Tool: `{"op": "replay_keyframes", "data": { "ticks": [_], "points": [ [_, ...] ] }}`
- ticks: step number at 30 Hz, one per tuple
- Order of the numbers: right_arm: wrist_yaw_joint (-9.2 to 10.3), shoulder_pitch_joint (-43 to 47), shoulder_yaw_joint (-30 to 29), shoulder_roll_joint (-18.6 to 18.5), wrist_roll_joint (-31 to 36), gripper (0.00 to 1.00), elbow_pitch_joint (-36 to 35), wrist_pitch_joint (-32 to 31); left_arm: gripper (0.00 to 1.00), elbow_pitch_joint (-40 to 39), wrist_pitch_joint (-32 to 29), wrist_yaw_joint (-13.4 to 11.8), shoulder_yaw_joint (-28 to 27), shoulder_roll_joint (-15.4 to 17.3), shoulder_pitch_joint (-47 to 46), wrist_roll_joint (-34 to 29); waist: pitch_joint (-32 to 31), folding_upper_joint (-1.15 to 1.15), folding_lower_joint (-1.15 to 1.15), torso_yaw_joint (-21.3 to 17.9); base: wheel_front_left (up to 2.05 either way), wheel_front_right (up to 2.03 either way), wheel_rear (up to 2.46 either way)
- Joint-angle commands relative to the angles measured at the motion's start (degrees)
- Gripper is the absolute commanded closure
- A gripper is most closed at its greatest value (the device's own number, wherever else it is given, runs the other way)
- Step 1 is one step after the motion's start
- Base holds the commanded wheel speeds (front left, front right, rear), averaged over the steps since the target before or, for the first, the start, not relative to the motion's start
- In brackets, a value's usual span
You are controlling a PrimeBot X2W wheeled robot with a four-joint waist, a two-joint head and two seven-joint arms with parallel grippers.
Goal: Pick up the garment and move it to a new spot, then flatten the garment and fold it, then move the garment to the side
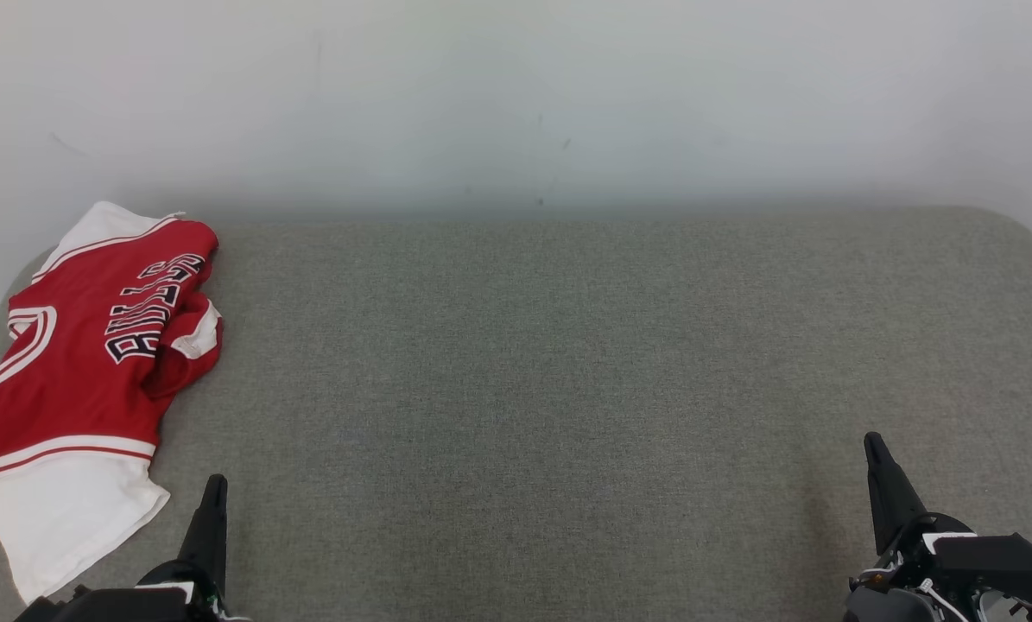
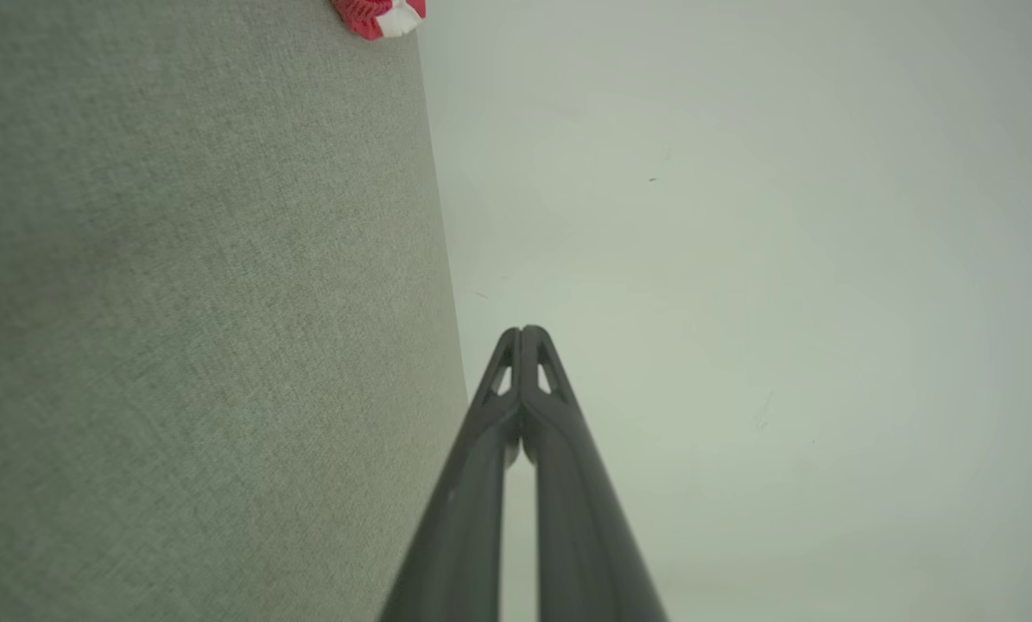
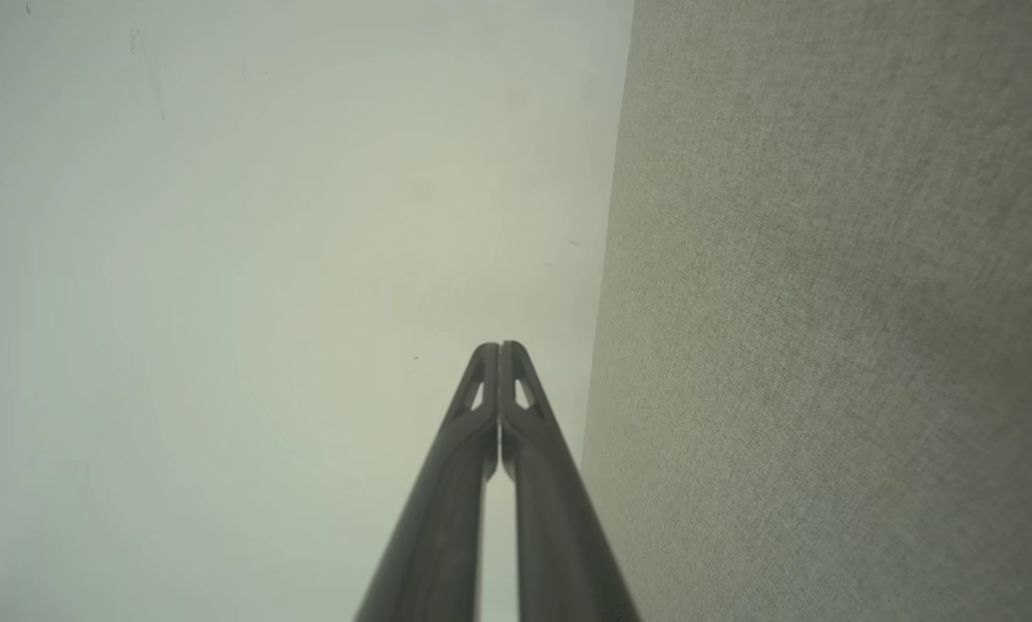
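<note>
The garment [image 1: 75,345] is running off the head view's left edge, and its bunched fold [image 1: 186,341] is covering part of the black lettering [image 1: 148,307]. In the left wrist view, the top edge is cutting the garment [image 2: 380,15] down to a scrap. The head view's bottom edge is cropping the left gripper [image 1: 216,480] and right gripper [image 1: 871,441].

Dark, tapering left claw [image 1: 215,486], right claw [image 1: 875,447]
</note>
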State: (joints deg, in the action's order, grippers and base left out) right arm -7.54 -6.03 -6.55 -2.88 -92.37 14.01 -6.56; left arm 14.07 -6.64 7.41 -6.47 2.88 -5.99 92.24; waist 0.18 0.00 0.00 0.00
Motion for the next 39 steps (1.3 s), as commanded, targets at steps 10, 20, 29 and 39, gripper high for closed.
{"op": "replay_keyframes", "data": {
  "ticks": [10,20,29,39],
  "points": [
    [0.11,-0.4,0.0,0.0,-0.1,1.0,0.0,-0.1,1.0,0.0,0.0,0.2,-0.1,-0.1,-0.5,0.4,0.0,0.0,0.0,0.0,0.0,0.0,0.0],
    [0.11,-0.4,0.0,0.0,-0.1,1.0,0.0,-0.1,1.0,0.0,0.0,0.2,-0.1,-0.1,-0.5,0.4,0.0,0.0,0.0,0.0,0.0,0.0,0.0],
    [-0.01,1.8,0.4,0.3,0.2,0.0,2.1,0.4,0.0,1.7,0.4,-0.1,0.4,-0.3,1.7,-0.1,0.0,0.0,0.0,0.0,0.0,0.0,0.0],
    [0.0,2.5,2.0,0.2,3.9,0.0,0.3,3.0,0.0,-0.6,3.0,-0.1,1.0,-0.3,2.3,-3.2,0.1,0.0,0.0,0.0,0.0,0.0,0.0]
  ]
}}
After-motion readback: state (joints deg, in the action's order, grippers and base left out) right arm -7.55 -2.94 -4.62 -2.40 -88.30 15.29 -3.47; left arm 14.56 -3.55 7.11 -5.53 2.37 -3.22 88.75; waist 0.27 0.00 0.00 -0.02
